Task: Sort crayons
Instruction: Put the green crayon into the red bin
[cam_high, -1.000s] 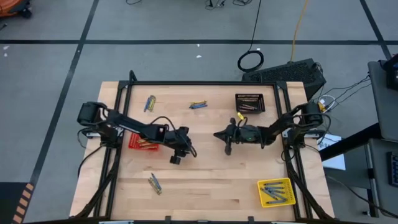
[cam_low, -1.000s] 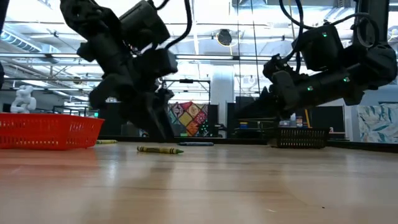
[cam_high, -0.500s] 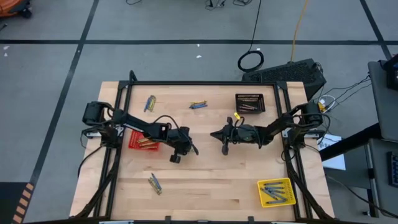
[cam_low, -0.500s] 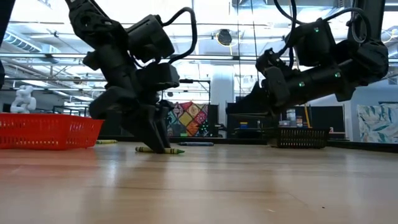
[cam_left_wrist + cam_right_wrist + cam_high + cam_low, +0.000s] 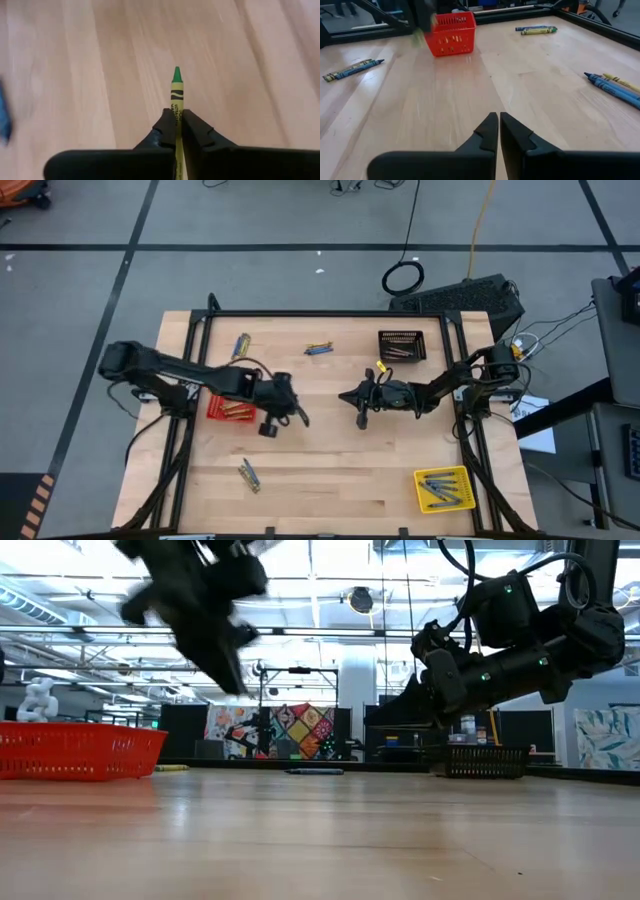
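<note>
Left wrist view: our left gripper (image 5: pixel 176 131) pinches a green crayon (image 5: pixel 176 100) tight, lifted for carrying to its basket; our right gripper (image 5: pixel 499 131) waits mid-table, closed, empty.

Two dark jointed arms trailing black looped cables, the right arm (image 5: pixel 520 640) showing small green lights.

Green-tip yel crayon (image 5: pixel 176 95), red basket (image 5: pixel 451 34)

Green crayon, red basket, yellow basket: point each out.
green crayon (image 5: pixel 176 95), left wrist view, on its paper wrapper
red basket (image 5: pixel 451 34), right wrist view, on its front mesh wall
yellow basket (image 5: pixel 419 485), high view, on its left rim
</note>
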Tool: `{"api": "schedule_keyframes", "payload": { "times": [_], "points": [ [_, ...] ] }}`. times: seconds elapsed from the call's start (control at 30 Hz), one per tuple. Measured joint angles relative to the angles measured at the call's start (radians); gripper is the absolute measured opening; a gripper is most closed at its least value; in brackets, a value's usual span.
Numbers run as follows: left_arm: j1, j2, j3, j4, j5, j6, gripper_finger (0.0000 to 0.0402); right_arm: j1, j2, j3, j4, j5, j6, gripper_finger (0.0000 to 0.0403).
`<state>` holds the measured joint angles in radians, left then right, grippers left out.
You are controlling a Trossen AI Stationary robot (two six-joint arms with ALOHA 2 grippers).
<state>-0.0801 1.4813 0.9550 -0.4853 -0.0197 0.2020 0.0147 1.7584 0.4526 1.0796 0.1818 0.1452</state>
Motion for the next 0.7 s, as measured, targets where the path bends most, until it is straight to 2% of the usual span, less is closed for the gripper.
{"api": "schedule_keyframes", "payload": {
  "times": [0.1, 0.17, 0.27, 0.47, 0.6, 0.7],
  "points": [
    [-0.022, -0.104, 0.026, -0.21, -0.012, -0.119, 0.0003, 0.0, 0.0, 0.0, 0.0, 0.0, 0.0, 0.0006],
    [-0.034, -0.156, 0.012, -0.361, -0.014, -0.237, 0.0003, 0.0, 0.0, 0.0, 0.001, 0.0, 0.0, 0.0006],
    [-0.051, -0.217, -0.033, -0.503, -0.026, -0.367, 0.0003, -0.002, 0.0, 0.0, 0.008, 0.002, -0.006, 0.0006],
    [-0.05, -0.269, -0.145, -0.563, -0.077, -0.455, 0.0009, -0.008, 0.0, 0.001, 0.024, 0.005, -0.014, 0.0006],
    [-0.013, -0.269, -0.184, -0.582, -0.146, -0.516, 0.0032, -0.008, 0.0, 0.001, 0.024, 0.001, -0.01, 0.0006],
    [0.019, -0.27, -0.19, -0.588, -0.146, -0.531, 0.006, -0.008, 0.0, 0.001, 0.024, 0.001, -0.01, 0.0006]
  ]
}}
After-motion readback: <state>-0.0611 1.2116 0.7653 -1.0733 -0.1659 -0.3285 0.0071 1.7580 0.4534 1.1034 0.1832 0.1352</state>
